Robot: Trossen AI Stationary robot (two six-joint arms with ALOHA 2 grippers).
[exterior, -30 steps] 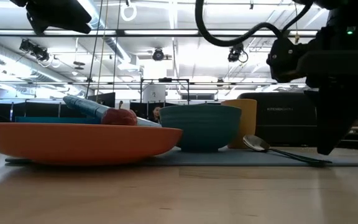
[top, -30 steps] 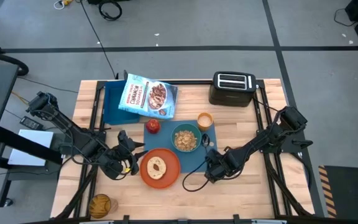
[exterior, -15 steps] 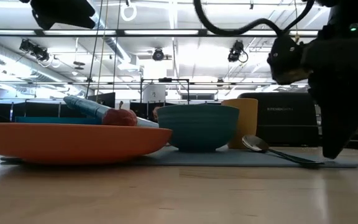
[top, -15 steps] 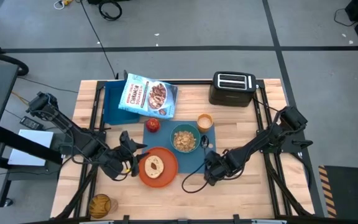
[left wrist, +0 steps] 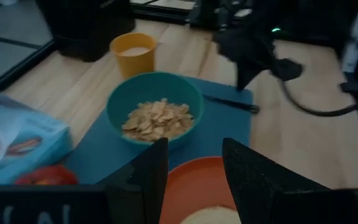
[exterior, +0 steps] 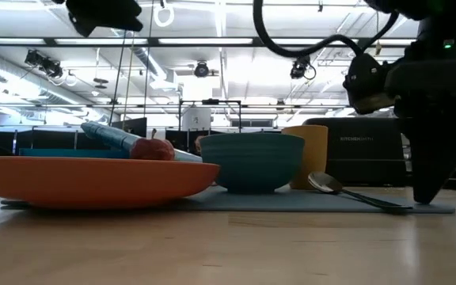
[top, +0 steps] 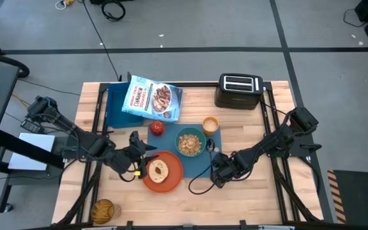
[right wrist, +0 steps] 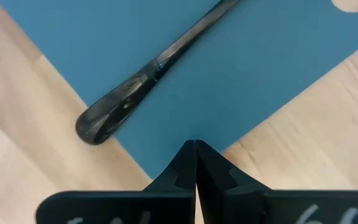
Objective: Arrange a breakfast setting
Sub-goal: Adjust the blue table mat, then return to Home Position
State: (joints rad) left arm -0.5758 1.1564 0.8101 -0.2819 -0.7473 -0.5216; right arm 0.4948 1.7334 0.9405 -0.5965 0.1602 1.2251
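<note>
We see the right gripper pressed together on the flat blue placemat's corner; left gripper spread above the round orange plate.

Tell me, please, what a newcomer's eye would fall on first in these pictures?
Probably the blue placemat at the table's centre, carrying a teal bowl of cereal, an orange cup, a red apple and an orange plate with a round bread piece. The right pincer, shut, sits at the mat's edge by the spoon; the left pincer, open, hovers by the plate.
</note>
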